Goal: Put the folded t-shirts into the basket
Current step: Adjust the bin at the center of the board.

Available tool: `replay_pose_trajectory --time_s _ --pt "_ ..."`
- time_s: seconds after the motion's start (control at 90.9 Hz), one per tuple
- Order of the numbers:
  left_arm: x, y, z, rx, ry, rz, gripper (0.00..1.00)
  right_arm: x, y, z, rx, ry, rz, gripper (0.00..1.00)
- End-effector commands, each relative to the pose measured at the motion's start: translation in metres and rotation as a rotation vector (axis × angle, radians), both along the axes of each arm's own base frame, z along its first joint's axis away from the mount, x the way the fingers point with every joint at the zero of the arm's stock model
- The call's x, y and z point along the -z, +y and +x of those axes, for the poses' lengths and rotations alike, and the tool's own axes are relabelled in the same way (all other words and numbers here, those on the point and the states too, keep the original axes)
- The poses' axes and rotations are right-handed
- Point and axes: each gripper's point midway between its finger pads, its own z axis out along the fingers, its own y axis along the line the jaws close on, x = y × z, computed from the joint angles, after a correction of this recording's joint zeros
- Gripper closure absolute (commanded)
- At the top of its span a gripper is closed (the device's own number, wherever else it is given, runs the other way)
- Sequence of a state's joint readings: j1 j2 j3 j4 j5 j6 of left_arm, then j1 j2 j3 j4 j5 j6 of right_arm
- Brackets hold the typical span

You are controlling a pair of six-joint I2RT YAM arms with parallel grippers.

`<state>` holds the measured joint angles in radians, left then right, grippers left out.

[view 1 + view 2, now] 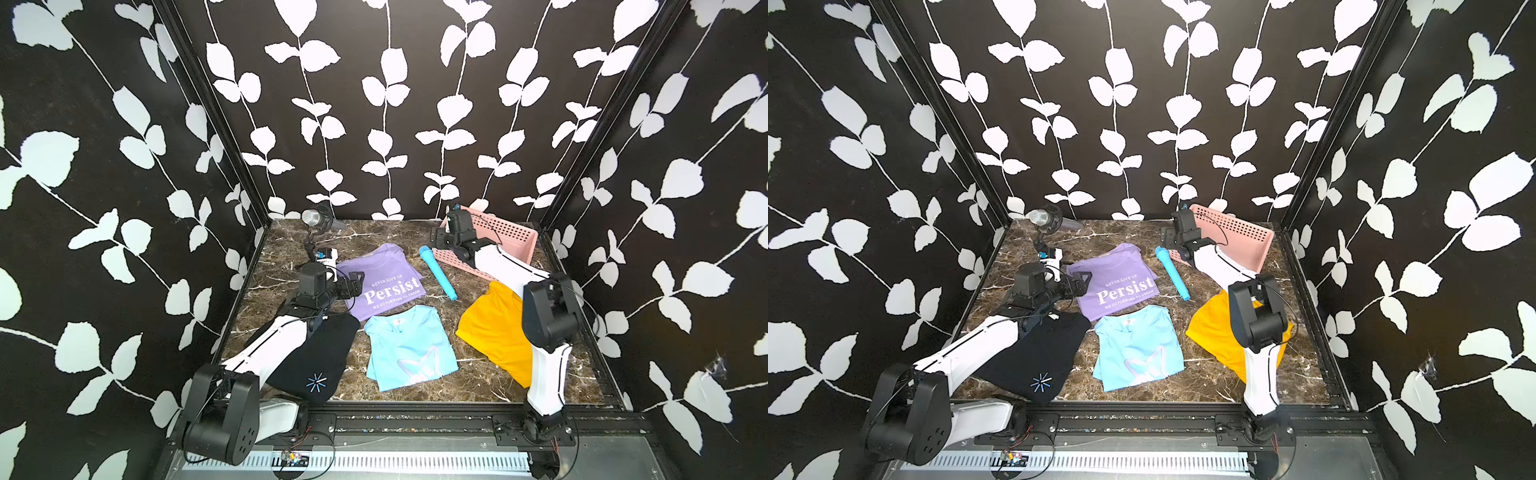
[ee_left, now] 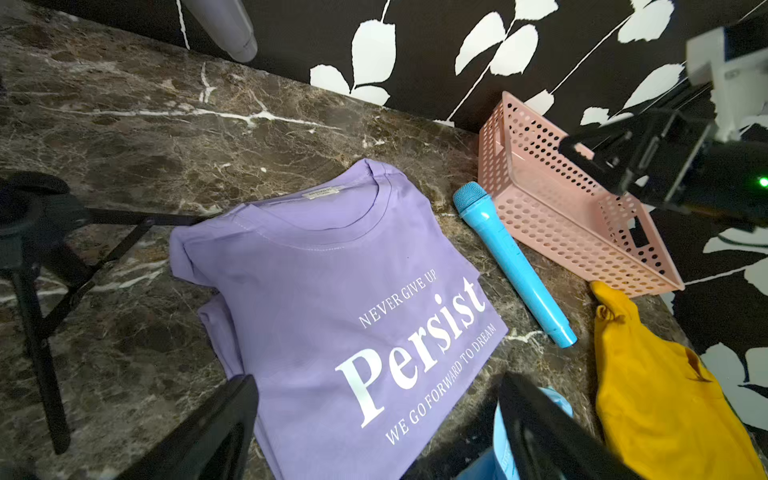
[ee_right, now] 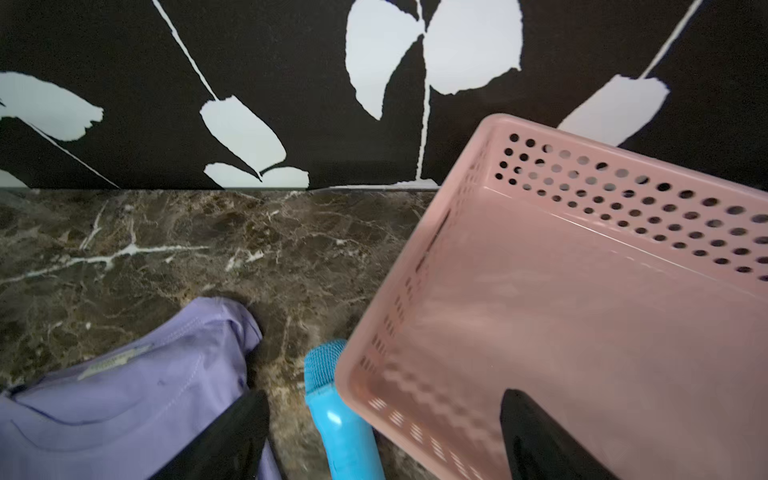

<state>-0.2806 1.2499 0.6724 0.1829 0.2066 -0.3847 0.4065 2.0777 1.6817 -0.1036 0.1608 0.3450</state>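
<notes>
Four folded t-shirts lie on the marble desk [image 1: 415, 232], all outside the basket [image 1: 515, 232]. Around them are the basket and two microphones. A blue toy microphone [image 1: 438, 272] lies between the lilac shirt [image 1: 382, 282] and the basket, with its head just beside the basket's near corner. A grey microphone on a black tripod [image 1: 318, 218] stands at the far left of the desk, near the lilac shirt's collar side. The left arm passes over the black shirt [image 1: 311, 357] and hides part of it. The right arm crosses above the mustard-yellow shirt [image 1: 490, 328].

The left pincer [image 1: 353, 283] hovers at the left edge of the lilac shirt, jaws wide apart and holding nothing. The right pincer [image 3: 383, 397] also stands wide. Both fingers are in the air by the basket's left end, with nothing between them.

The lilac shirt shows white "Persist" text and a neck label. The light blue shirt [image 1: 409, 347] has a pale print, and it lies in the middle near the front. The black one carries a small blue starburst. The basket is pale pink with perforated walls and a handle slot, and it sits at the far right corner. Whether it stands flat or tipped I cannot tell.
</notes>
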Motion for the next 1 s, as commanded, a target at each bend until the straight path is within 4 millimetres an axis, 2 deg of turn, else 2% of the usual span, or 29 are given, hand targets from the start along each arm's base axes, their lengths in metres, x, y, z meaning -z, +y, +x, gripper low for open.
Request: replay_pose_trajectory --time_s 0.0,0.044,0.066,0.11,0.187,0.286,0.451,0.682,0.99 --pt "-0.004 -0.002 0.002 0.004 0.007 0.034 0.07 0.007 0.001 0.014 0.062 0.031 -0.001 0.14" --pt "-0.004 -0.003 0.002 0.011 0.010 0.039 0.07 0.010 0.002 0.022 0.080 0.042 -0.016 0.16" --pt "-0.004 -0.004 0.002 0.013 0.013 0.043 0.07 0.022 0.001 0.029 0.101 0.055 -0.037 0.17" --pt "-0.004 -0.004 0.002 0.012 0.015 0.048 0.07 0.029 -0.002 0.034 0.125 0.069 -0.063 0.19" --pt "-0.003 -0.006 0.001 0.016 0.021 0.051 0.07 0.035 -0.004 0.042 0.144 0.081 -0.094 0.20" --pt "0.000 -0.007 0.000 0.023 0.025 0.066 0.07 0.044 0.000 0.049 0.136 0.100 -0.111 0.24" --pt "0.013 -0.003 -0.005 0.013 0.064 0.096 0.07 0.065 0.011 0.050 0.081 0.161 -0.121 0.36" --pt "0.030 -0.003 -0.013 0.013 0.108 0.106 0.07 0.078 0.034 0.028 -0.042 0.228 -0.147 0.51" --pt "0.034 -0.006 -0.019 0.028 0.127 0.104 0.07 0.082 0.065 -0.022 -0.176 0.283 -0.193 0.59"
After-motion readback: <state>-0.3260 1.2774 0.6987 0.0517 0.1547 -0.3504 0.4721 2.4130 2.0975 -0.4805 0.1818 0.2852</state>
